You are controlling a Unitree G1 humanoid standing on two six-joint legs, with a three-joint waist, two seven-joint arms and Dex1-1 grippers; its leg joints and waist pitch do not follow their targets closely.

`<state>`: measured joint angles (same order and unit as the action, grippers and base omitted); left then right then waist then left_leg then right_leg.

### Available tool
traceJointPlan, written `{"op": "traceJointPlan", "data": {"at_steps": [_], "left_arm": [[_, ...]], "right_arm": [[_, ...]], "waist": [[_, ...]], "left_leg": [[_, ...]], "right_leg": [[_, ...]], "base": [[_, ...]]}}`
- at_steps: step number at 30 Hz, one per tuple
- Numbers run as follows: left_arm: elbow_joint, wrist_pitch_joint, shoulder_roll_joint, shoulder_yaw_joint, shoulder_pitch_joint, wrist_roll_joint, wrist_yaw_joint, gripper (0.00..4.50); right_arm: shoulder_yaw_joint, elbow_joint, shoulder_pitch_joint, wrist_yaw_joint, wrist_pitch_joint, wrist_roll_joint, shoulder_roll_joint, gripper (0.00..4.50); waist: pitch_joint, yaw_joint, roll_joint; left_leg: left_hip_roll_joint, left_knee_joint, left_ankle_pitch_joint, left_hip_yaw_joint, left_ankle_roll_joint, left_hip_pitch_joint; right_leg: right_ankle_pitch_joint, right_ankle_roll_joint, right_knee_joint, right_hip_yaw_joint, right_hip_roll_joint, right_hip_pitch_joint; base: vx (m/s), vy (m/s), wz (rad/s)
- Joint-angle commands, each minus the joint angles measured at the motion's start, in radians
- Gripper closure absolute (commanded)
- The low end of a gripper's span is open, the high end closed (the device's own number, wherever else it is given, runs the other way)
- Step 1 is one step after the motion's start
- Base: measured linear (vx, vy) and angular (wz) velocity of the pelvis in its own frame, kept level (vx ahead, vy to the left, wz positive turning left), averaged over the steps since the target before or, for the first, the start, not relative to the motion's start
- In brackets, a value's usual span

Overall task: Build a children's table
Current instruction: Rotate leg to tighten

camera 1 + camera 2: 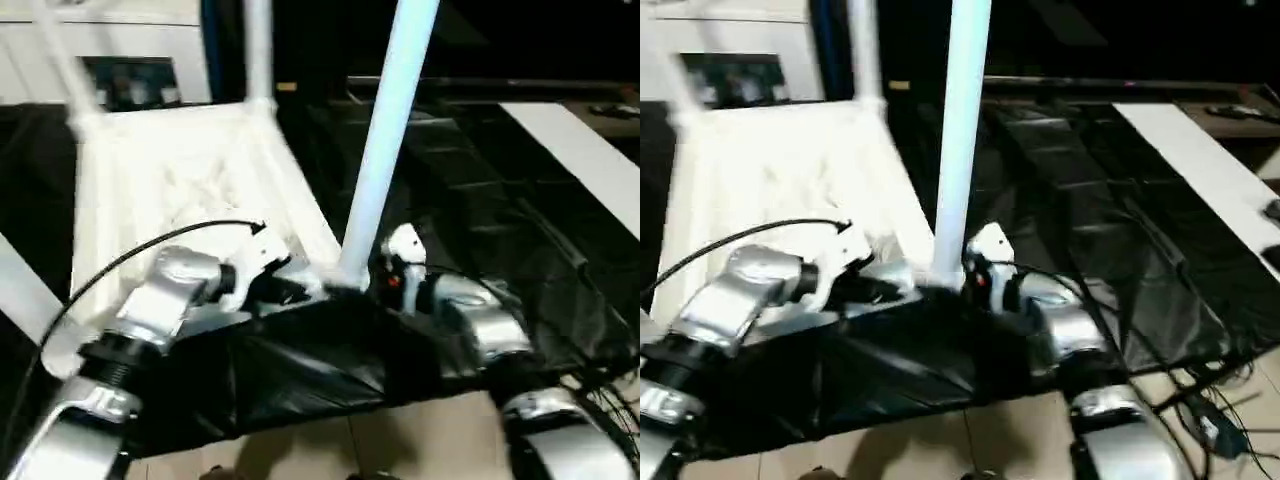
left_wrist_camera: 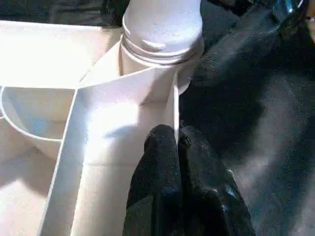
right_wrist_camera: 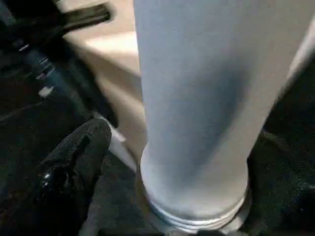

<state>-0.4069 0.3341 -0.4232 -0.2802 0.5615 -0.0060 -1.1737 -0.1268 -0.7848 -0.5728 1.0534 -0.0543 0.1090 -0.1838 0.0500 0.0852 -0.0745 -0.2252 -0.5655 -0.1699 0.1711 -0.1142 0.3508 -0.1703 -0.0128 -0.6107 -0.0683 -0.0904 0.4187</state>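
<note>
The white tabletop (image 1: pixel 170 170) lies upside down on a black cloth, ribbed side up. One tapered white leg (image 1: pixel 385 150) stands in the socket at its near right corner, and two more legs (image 1: pixel 258 50) (image 1: pixel 65 60) rise from the far corners. My left gripper (image 2: pixel 176 135) is shut on the thin rim wall just beside that near socket. My right gripper (image 1: pixel 385 275) sits at the leg's base (image 3: pixel 197 98), open, with one finger (image 3: pixel 78 157) standing clear of the tube. The other finger is hidden behind the leg.
A white cabinet (image 1: pixel 130 50) with a glass door stands at the back left. The black cloth (image 1: pixel 480 200) spreads to the right, with a long white board (image 1: pixel 580 150) along its far right. Loose cables (image 1: pixel 1210 420) lie on the tiled floor at the front right.
</note>
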Motion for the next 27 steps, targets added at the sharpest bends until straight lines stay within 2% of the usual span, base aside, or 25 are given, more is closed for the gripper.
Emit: {"op": "traceJointPlan", "data": {"at_steps": [1, 3, 7, 16, 25, 27], "left_arm": [[0.026, -0.036, 0.000, -0.028, 0.014, -0.040, -0.085, 4.50], [0.031, -0.040, -0.013, -0.034, 0.014, -0.046, -0.113, 4.50], [0.040, -0.054, -0.041, -0.049, 0.015, -0.057, -0.174, 4.50], [0.006, -0.079, -0.056, -0.044, 0.027, -0.055, -0.212, 4.50], [0.003, -0.071, -0.059, -0.041, 0.020, -0.060, -0.204, 4.50], [0.005, -0.048, -0.049, -0.032, 0.018, -0.053, -0.167, 4.50]], "right_arm": [[-0.047, 0.013, -0.014, 0.133, -0.013, -0.017, -0.028, 0.07], [-0.048, 0.001, -0.024, 0.170, -0.014, -0.022, -0.045, 0.07], [-0.063, -0.016, -0.056, 0.242, 0.020, -0.019, -0.079, 0.46], [-0.080, -0.052, -0.086, 0.322, 0.056, -0.012, -0.090, 1.09], [-0.077, -0.030, -0.053, 0.326, 0.089, 0.008, -0.067, 1.76], [-0.055, -0.021, -0.032, 0.278, 0.094, 0.017, -0.055, 1.83]], "waist": [[-0.061, 0.001, 0.017], [-0.062, 0.004, 0.017], [-0.063, 0.010, 0.017], [-0.063, 0.019, 0.014], [-0.065, 0.028, 0.015], [-0.065, 0.028, 0.015]], "left_leg": [[-0.004, 0.061, -0.256, 0.013, 0.039, -0.006], [-0.005, 0.061, -0.255, 0.013, 0.036, -0.007], [-0.005, 0.059, -0.217, 0.013, 0.038, -0.002], [-0.006, 0.057, -0.210, 0.015, 0.036, -0.002], [-0.006, 0.056, -0.203, 0.015, 0.029, -0.002], [-0.006, 0.057, -0.201, 0.014, 0.028, -0.002]], "right_leg": [[-0.213, -0.215, 0.068, 0.039, -0.038, -0.056], [-0.192, -0.222, 0.065, 0.040, -0.036, -0.054], [-0.133, -0.239, 0.056, 0.038, -0.035, -0.060], [-0.140, -0.243, 0.053, 0.036, -0.036, -0.060], [-0.137, -0.237, 0.052, 0.036, -0.037, -0.061], [-0.137, -0.235, 0.052, 0.036, -0.037, -0.060]], "base": [[0.000, 0.000, 0.00], [0.000, 0.000, 0.00], [0.000, 0.000, 0.00], [0.000, 0.000, 0.00], [0.000, 0.000, 0.00], [0.000, 0.000, 0.00]]}}
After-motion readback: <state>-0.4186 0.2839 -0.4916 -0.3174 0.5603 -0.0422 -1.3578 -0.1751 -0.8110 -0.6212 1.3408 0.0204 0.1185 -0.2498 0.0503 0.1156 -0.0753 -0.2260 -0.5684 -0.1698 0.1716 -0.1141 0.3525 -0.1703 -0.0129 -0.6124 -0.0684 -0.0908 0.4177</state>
